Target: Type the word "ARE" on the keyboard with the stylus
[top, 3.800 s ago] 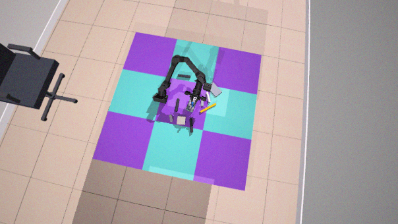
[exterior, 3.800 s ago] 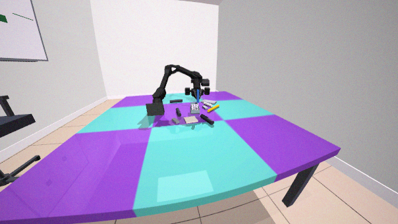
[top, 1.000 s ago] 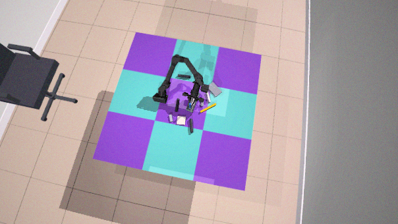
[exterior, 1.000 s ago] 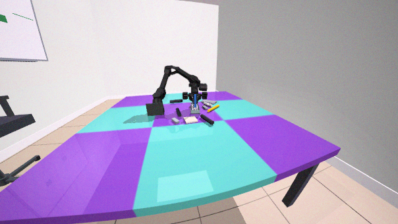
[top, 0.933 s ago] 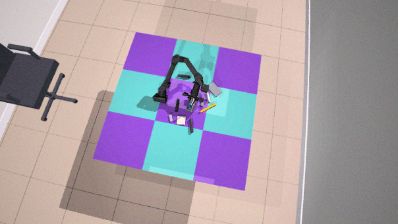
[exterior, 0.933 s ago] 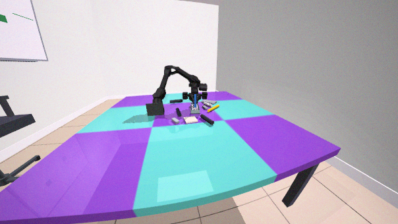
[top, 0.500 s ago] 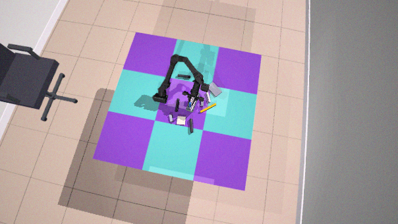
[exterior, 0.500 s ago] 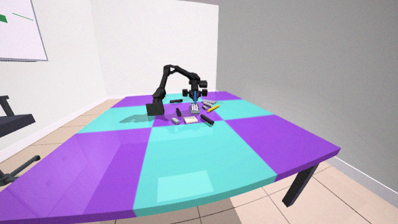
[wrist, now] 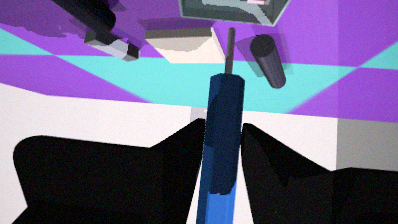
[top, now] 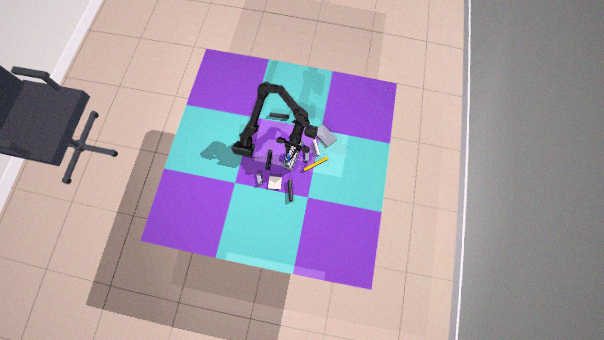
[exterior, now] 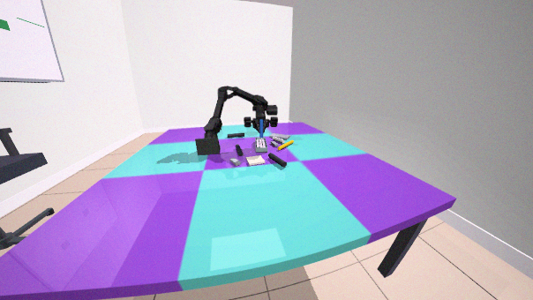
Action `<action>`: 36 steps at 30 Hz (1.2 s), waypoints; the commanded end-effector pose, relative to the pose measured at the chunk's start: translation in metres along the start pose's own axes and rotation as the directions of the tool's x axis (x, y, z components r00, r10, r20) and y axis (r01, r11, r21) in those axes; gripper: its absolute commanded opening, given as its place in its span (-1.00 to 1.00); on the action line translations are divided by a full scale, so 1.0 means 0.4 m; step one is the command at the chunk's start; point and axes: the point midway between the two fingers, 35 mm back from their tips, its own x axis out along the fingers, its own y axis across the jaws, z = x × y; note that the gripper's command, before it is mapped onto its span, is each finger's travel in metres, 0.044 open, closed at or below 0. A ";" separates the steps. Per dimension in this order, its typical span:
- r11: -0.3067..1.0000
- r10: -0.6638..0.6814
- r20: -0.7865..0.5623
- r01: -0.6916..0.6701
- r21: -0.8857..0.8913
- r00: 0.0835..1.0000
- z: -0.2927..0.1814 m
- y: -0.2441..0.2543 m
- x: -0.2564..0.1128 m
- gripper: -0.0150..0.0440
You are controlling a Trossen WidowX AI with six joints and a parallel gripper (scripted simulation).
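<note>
The keyboard (top: 290, 164) (exterior: 261, 145) is a small grey tray with pale keys; only its edge (wrist: 195, 11) shows at the top of the wrist view, and no letter is readable. My gripper (top: 291, 151) (exterior: 261, 126) (wrist: 223, 127) is shut on the blue stylus (top: 288, 157) (exterior: 261, 132) (wrist: 226, 105), which stands roughly upright over the keyboard. Its thin grey tip (wrist: 231, 37) points away from the fingers and ends just short of the keyboard's edge in the wrist view. Whether the tip touches a key cannot be told; no pressed key is visible.
A yellow bar (top: 316, 164) (exterior: 287, 145) lies right of the keyboard, with a grey slab (top: 327, 135) behind. A cream block (top: 274, 183) (exterior: 255, 161) (wrist: 200, 47) and a dark cylinder (top: 290, 191) (exterior: 277, 160) (wrist: 270, 65) lie in front. A black bar (top: 269, 159) (exterior: 239, 150) lies left.
</note>
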 end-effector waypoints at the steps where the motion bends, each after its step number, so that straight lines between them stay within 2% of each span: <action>1: 1.000 0.001 -0.001 -0.001 0.002 1.000 0.007 0.015 -0.020 -0.49; 7: 1.000 0.002 -0.003 -0.002 -0.001 1.000 0.019 0.047 -0.058 -0.49; 22: 1.000 0.003 -0.002 -0.003 -0.001 1.000 0.064 0.046 -0.034 -0.49; 25: 1.000 0.002 -0.002 -0.002 -0.001 1.000 0.071 0.044 -0.032 -0.22; 36: 1.000 0.002 -0.002 -0.002 -0.001 1.000 0.077 0.044 -0.029 -0.22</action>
